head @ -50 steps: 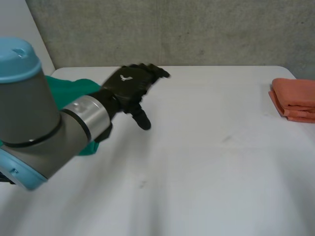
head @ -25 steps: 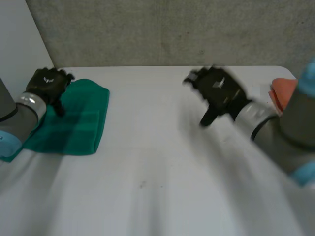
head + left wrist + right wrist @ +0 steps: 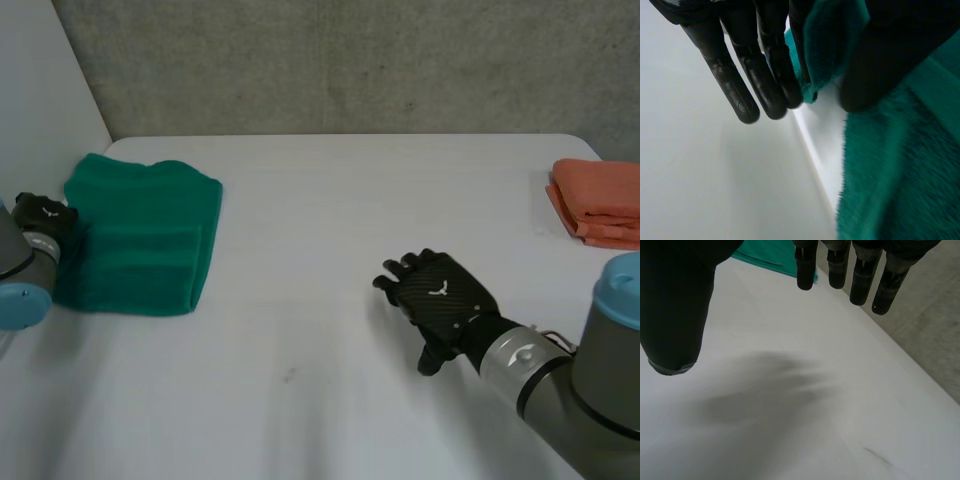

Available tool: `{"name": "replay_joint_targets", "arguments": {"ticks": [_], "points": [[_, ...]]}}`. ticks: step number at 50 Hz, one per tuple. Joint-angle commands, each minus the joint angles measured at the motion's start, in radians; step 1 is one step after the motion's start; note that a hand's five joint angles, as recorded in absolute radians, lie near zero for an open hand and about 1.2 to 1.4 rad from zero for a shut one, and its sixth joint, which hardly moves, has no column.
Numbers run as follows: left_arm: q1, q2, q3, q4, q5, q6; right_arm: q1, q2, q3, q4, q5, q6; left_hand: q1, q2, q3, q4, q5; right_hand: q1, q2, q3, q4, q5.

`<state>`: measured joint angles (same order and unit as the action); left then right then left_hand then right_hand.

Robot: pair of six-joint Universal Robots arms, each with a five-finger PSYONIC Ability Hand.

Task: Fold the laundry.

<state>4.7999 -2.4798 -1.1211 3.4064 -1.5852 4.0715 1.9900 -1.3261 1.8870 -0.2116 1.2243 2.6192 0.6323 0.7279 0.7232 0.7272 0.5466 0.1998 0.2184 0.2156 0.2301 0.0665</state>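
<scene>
The left hand (image 3: 40,215) sits at the far-left edge of the table (image 3: 330,190), at the left edge of the green towel (image 3: 140,240); in the left wrist view its straight fingers (image 3: 765,75) and thumb appear to pinch a raised flap of that edge, probably to carry it over for another fold; the towel itself lies flat and already doubled, far left; right of centre the right hand (image 3: 440,300) hovers above bare table, fingers (image 3: 860,275) straight and holding nothing, likely kept clear; at the far right an orange cloth (image 3: 600,200) lies folded; both cloths rest directly on the tabletop, not in any basket.
</scene>
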Motion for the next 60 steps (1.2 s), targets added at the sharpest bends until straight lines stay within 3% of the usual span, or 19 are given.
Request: {"name": "replay_joint_targets", "arguments": {"ticks": [1, 6, 11, 15, 17, 21, 22, 26, 32, 38, 42, 53, 56, 57, 58, 59, 60], "points": [[-0.078, 0.211, -0.126, 0.092, -0.016, -0.164, -0.063, -0.07, 0.038, -0.029, -0.002, 0.002, 0.764, 0.668, 0.673, 0.669, 0.675, -0.025, -0.044, -0.041, -0.056, -0.066], [-0.198, 0.381, -0.204, 0.126, -0.019, -0.338, -0.106, -0.091, 0.031, -0.034, 0.009, 0.005, 0.764, 0.668, 0.673, 0.669, 0.675, -0.025, -0.044, -0.041, -0.056, -0.066], [-0.412, 0.527, -0.285, 0.048, 0.0, -0.498, -0.171, -0.114, 0.021, -0.032, 0.015, 0.019, 0.764, 0.668, 0.673, 0.669, 0.675, -0.025, -0.044, -0.041, -0.056, -0.066], [-0.521, 0.558, -0.309, 0.027, 0.007, -0.537, -0.197, -0.122, 0.014, -0.031, 0.015, 0.021, 0.764, 0.668, 0.673, 0.669, 0.675, -0.025, -0.044, -0.041, -0.056, -0.066], [-0.523, 0.552, -0.309, 0.036, 0.005, -0.534, -0.201, -0.122, 0.015, -0.029, 0.015, 0.021, 0.764, 0.668, 0.673, 0.669, 0.675, -0.025, -0.044, -0.041, -0.056, -0.066], [-0.502, 0.5, -0.284, 0.057, 0.001, -0.513, -0.203, -0.122, 0.029, -0.026, 0.006, 0.019, -0.337, -0.433, -0.428, -0.432, -0.426, -0.025, -0.044, -0.041, -0.056, -0.066], [-0.459, 0.474, -0.27, 0.056, 0.001, -0.484, -0.203, -0.12, 0.03, -0.025, 0.004, 0.019, -0.453, -0.548, -0.544, -0.548, -0.542, -0.025, -0.044, -0.041, -0.056, -0.066], [-0.31, 0.42, -0.247, 0.054, 0.007, -0.399, -0.201, -0.119, 0.035, -0.023, 0.001, 0.019, -0.454, -0.55, -0.545, -0.549, -0.543, -0.025, -0.044, -0.041, -0.056, -0.066], [-0.203, 0.312, -0.181, 0.056, 0.017, -0.368, -0.194, -0.119, 0.034, -0.023, 0.001, 0.016, -0.442, -0.538, -0.533, -0.537, -0.531, -0.025, -0.044, -0.041, -0.056, -0.066], [-0.065, 0.191, -0.114, -0.001, 0.111, -0.367, -0.189, -0.11, 0.035, -0.023, 0.003, 0.01, -0.413, -0.508, -0.504, -0.508, -0.502, -0.025, -0.044, -0.041, -0.056, -0.066], [-0.034, 0.128, -0.063, -0.061, 0.175, -0.372, -0.189, -0.104, 0.035, -0.025, 0.003, 0.009, -0.413, -0.508, -0.504, -0.508, -0.502, -0.025, -0.044, -0.041, -0.056, -0.066], [0.021, -0.005, 0.079, -0.084, 0.185, -0.367, -0.189, -0.082, 0.04, -0.028, 0.009, 0.009, -0.296, -0.391, -0.387, -0.391, -0.385, -0.025, -0.044, -0.041, -0.056, -0.066], [0.023, -0.016, 0.102, -0.091, 0.183, -0.367, -0.189, -0.082, 0.043, -0.029, 0.011, 0.007, -0.05, -0.146, -0.141, -0.145, -0.139, -0.025, -0.044, -0.041, -0.056, -0.066], [0.023, -0.016, 0.106, -0.091, 0.182, -0.367, -0.191, -0.082, 0.043, -0.029, 0.011, 0.007, 0.114, 0.018, 0.023, 0.019, 0.025, -0.025, -0.044, -0.041, -0.056, -0.066], [0.021, -0.011, 0.107, -0.088, 0.171, -0.368, -0.191, -0.082, 0.043, -0.029, 0.011, 0.007, 0.627, 0.531, 0.536, 0.532, 0.538, -0.025, -0.044, -0.041, -0.056, -0.066], [0.023, -0.007, 0.106, -0.085, 0.165, -0.368, -0.191, -0.081, 0.043, -0.029, 0.011, 0.005, 0.763, 0.667, 0.672, 0.668, 0.674, -0.025, -0.044, -0.041, -0.056, -0.066], [0.023, -0.004, 0.104, -0.082, 0.154, -0.368, -0.191, -0.082, 0.043, -0.029, 0.012, 0.005, 0.764, 0.668, 0.673, 0.669, 0.675, -0.025, -0.044, -0.041, -0.056, -0.066]]}}
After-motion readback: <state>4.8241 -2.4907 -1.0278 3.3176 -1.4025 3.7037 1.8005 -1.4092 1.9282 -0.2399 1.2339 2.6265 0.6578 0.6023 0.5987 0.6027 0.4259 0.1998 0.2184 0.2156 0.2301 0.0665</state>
